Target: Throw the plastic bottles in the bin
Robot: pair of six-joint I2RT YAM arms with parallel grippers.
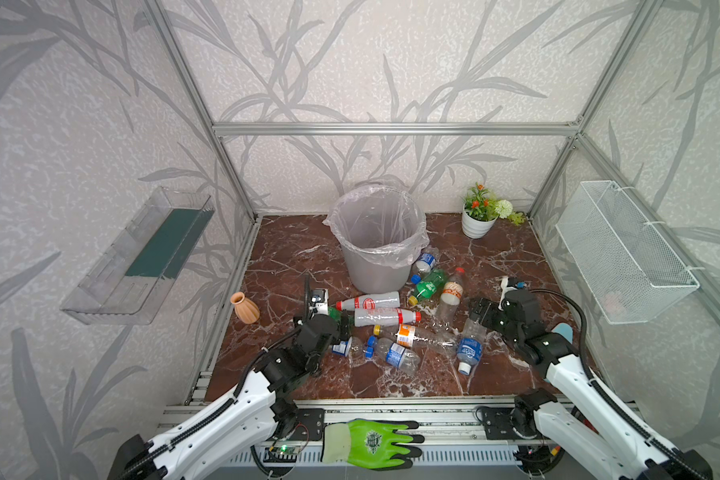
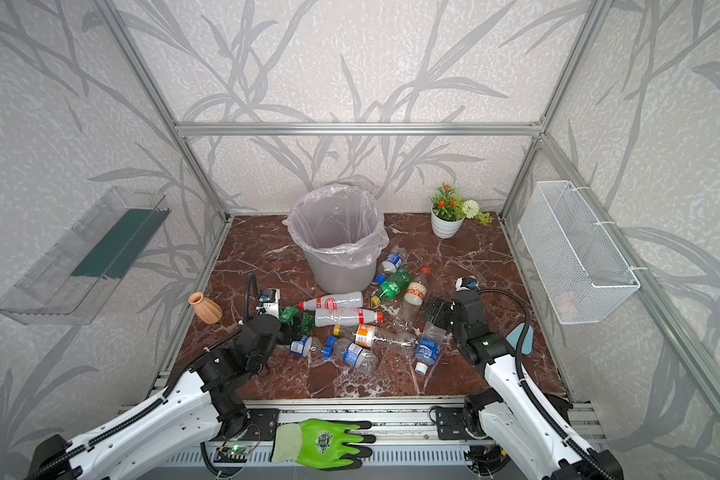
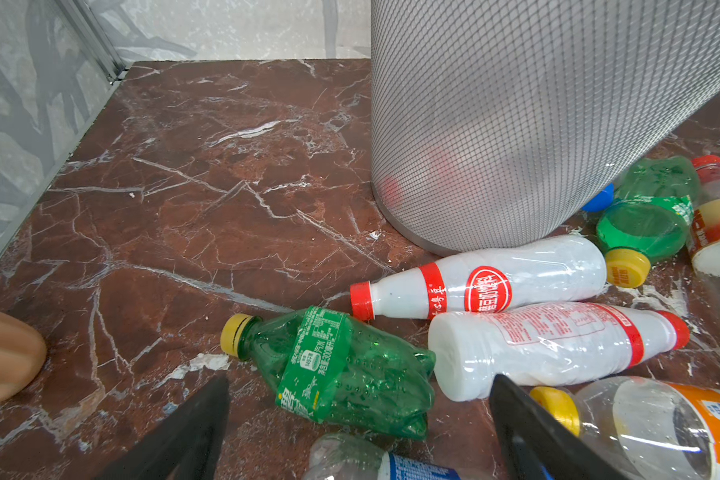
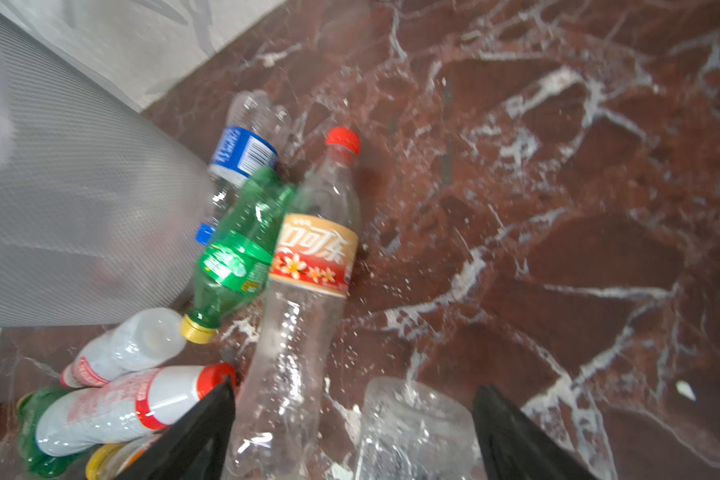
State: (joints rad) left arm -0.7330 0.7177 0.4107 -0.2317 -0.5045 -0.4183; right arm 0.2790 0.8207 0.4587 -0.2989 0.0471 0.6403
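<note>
The grey bin (image 1: 377,245) (image 2: 337,245) with its clear bag stands at the back middle of the marble floor. Several plastic bottles lie in front of it: two white ones with red bands (image 1: 371,300), a green one (image 1: 429,286), and clear ones with blue or orange labels (image 1: 408,334). My left gripper (image 1: 344,326) (image 3: 358,419) is open, low over a crushed green bottle (image 3: 341,370) that lies just ahead of its jaws. My right gripper (image 1: 481,311) (image 4: 356,424) is open around the bases of a red-capped clear bottle (image 4: 304,311) and another clear bottle (image 4: 412,424).
A terracotta vase (image 1: 245,307) stands at the left edge. A white flower pot (image 1: 479,222) stands at the back right. A wire basket (image 1: 624,249) hangs on the right wall, a clear shelf (image 1: 138,257) on the left. A green glove (image 1: 371,442) lies on the front rail.
</note>
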